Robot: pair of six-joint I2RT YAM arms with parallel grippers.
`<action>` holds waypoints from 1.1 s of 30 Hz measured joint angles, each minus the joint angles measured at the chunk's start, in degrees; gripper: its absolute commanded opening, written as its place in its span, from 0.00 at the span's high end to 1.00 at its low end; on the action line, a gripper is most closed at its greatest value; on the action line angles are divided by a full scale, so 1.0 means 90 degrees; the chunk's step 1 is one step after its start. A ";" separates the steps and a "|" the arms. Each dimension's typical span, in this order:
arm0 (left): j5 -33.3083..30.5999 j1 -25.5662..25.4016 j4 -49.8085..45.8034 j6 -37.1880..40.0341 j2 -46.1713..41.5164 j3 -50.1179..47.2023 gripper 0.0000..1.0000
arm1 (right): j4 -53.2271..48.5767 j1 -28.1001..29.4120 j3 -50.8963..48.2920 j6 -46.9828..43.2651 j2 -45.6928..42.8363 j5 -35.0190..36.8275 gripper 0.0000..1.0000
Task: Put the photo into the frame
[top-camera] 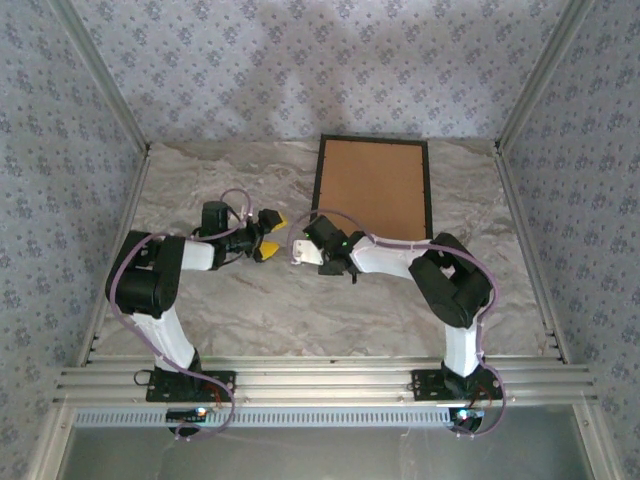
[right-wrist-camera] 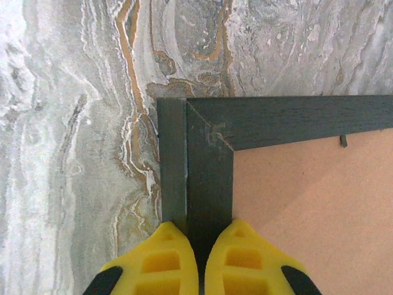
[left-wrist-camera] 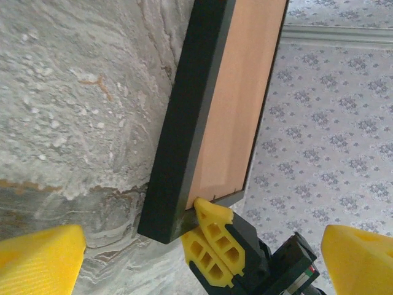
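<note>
Frame (right-wrist-camera: 209, 178) lies flat toward the far side of the bench (top-camera: 250, 300), brown backing board (right-wrist-camera: 307, 215) facing up. Right jaws are shut on nothing just over the rail at its near-left corner. Left jaws are spread wide and holding nothing, just beside that corner.

The surface (top-camera: 300, 310) is one of those marble-look tops, grey and cream with rusty orange veins swirling through it, kinda blotchy and speckled when you see it up close. Lying flat on it toward the far side, a bit right of the middle, is the frame (right-wrist-camera: 276, 120), thin and black with mitred corners, its long sides running away from the near edge. It's back side up, so what you're looking at is the plain brown backing board (top-camera: 373, 188) sitting inside the black edges.
</note>
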 measured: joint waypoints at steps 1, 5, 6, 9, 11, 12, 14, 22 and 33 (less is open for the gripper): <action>0.0000 -0.0041 0.0041 -0.0039 0.0000 0.0000 0.01 | -0.0168 0.0000 0.0102 0.0068 0.0000 -0.0034 1.00; 0.0000 -0.0187 0.0151 -0.0155 0.0000 0.0000 0.01 | -0.0619 -0.0017 0.0437 0.0238 0.0000 -0.0143 1.00; 0.0002 -0.0221 0.0192 -0.0177 0.0000 0.0000 0.01 | -0.0685 -0.0015 0.0500 0.0265 0.0000 -0.0148 1.00; 0.0000 -0.0291 0.0257 -0.0253 0.0000 0.0000 0.01 | -0.0843 0.0002 0.0636 0.0330 -0.0005 -0.0168 1.00; 0.0002 -0.0306 0.0311 -0.0270 0.0000 0.0000 0.01 | -0.0971 0.0019 0.0719 0.0376 -0.0017 -0.0185 1.00; 0.0000 -0.0328 0.0335 -0.0274 0.0000 0.0000 0.01 | -0.1035 0.0032 0.0750 0.0391 -0.0036 -0.0194 1.00; 0.0000 -0.0352 0.0359 -0.0291 0.0005 0.0000 0.01 | -0.1132 0.0058 0.0794 0.0432 -0.0090 -0.0221 1.00; 0.0148 -0.0571 0.0908 -0.0561 0.0559 0.0187 0.02 | -0.1248 0.0255 0.1042 0.0578 -0.0546 -0.0359 1.00; 0.0209 -0.0537 0.1049 -0.0648 0.0729 0.0289 0.02 | -0.1202 0.0185 0.0913 0.0755 -0.0561 -0.0646 0.32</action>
